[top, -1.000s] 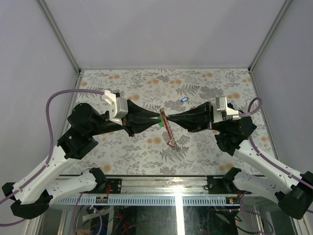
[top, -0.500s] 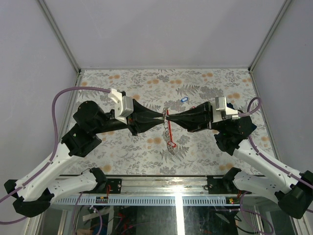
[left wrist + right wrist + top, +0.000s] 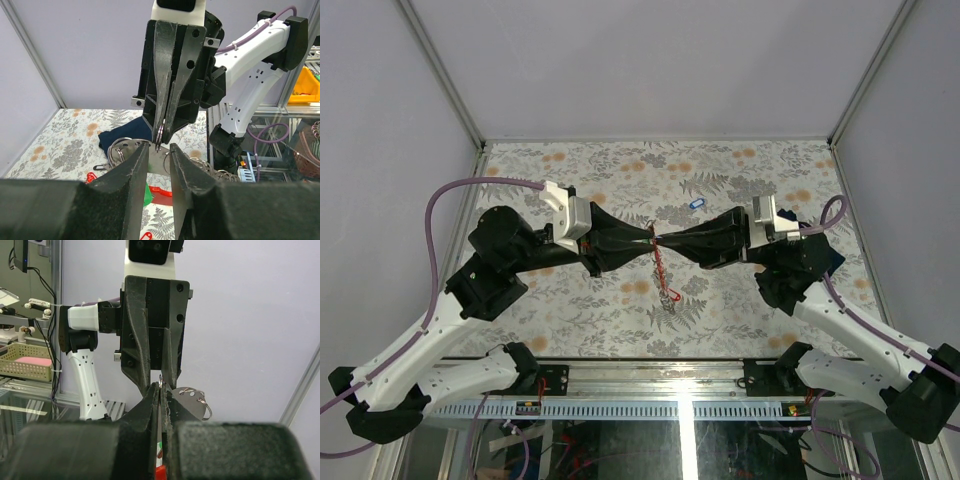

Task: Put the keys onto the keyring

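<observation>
My right gripper (image 3: pixel 160 395), fully closed, pinches the keyring (image 3: pixel 158 137); my left gripper (image 3: pixel 159 148), narrowly parted, is just beside it. Risk: a misaligned push could drop the keyring to the surface (image 3: pixel 570 170).

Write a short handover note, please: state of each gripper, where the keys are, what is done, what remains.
Right gripper: shut on the keyring, between both arms.
Left gripper: jaws slightly apart at the ring; a grip is unclear.
Keys: blue key lies on the table, far side; green tag just below the left fingers.
Done: red and green tags hang from the ring.
Left: the blue key at least.
</observation>
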{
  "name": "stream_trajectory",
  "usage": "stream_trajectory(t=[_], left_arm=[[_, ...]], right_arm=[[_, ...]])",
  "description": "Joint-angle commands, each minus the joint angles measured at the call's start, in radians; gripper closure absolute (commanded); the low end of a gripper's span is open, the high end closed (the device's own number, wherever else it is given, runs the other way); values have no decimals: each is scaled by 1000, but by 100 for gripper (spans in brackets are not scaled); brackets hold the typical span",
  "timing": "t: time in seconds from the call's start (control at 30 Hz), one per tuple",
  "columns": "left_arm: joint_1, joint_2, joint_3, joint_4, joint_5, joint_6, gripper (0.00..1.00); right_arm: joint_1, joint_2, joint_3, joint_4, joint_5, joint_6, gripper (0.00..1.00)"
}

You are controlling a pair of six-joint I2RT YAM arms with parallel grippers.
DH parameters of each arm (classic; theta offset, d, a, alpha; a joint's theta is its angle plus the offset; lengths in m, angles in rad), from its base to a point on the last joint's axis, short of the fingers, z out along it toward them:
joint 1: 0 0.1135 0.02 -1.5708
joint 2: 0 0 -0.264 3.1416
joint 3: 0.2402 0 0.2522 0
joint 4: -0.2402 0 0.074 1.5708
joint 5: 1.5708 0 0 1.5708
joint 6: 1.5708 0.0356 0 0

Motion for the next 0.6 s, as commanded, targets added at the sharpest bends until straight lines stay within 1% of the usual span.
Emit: stream_trajectory(t=[0.0, 0.13, 0.23, 0.37, 0.43, 0.53, 0.57], left_arm=[[1, -2, 23, 54, 18, -6, 78], [0, -1, 24, 54, 16, -8, 79], [0, 5, 24, 54, 19, -8, 83], [0, 15, 28, 46, 30, -9, 90], [1, 20, 33, 37, 33, -8, 99], [0, 19, 41, 20, 29, -2, 100], [0, 17, 46, 12, 30, 3, 100]], right_arm=[[1, 6, 24, 79, -5, 6, 100], [0, 10, 23, 77, -9, 6, 100], [0, 11, 22, 83, -10, 9, 100], [0, 6, 22, 82, -12, 8, 100], [0, 2, 20, 78, -13, 8, 100], [0, -3, 20, 68, -25, 0, 100], [1, -9, 21, 56, -34, -7, 98]])
